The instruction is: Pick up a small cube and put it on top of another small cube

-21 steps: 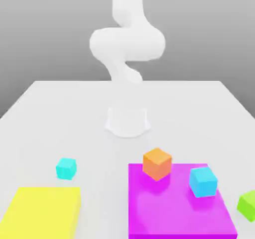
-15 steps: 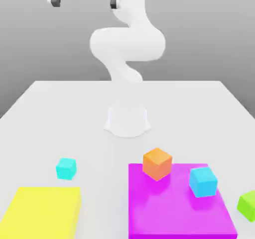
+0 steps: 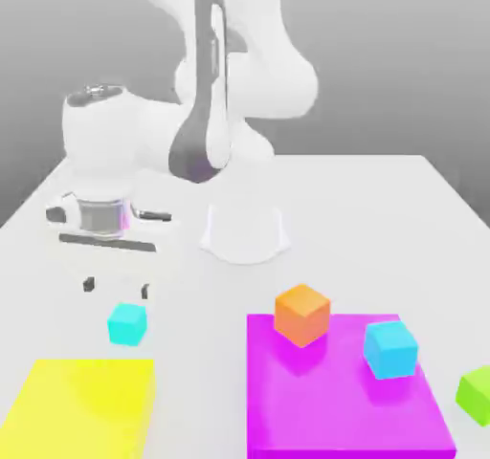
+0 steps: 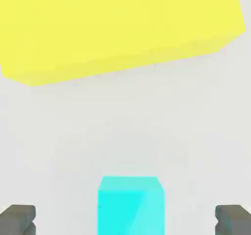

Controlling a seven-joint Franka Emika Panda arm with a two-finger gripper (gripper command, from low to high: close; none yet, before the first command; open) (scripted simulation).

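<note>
Though above small cube [image 3: 127,323], end effector [image 3: 116,286] agape

The arm [image 3: 239,75] consists of smooth, rounded white segments. A dark grey elongated panel runs along one link. The base [image 3: 245,232] is a short white cylinder on the table. The hand housing is white and blocky, with a metallic grey ring above it and small dark details on its sides. The gripper [image 3: 116,287] carries two small dark grey fingertips [image 4: 17,218], blocky in shape with a notched inner face.
</note>
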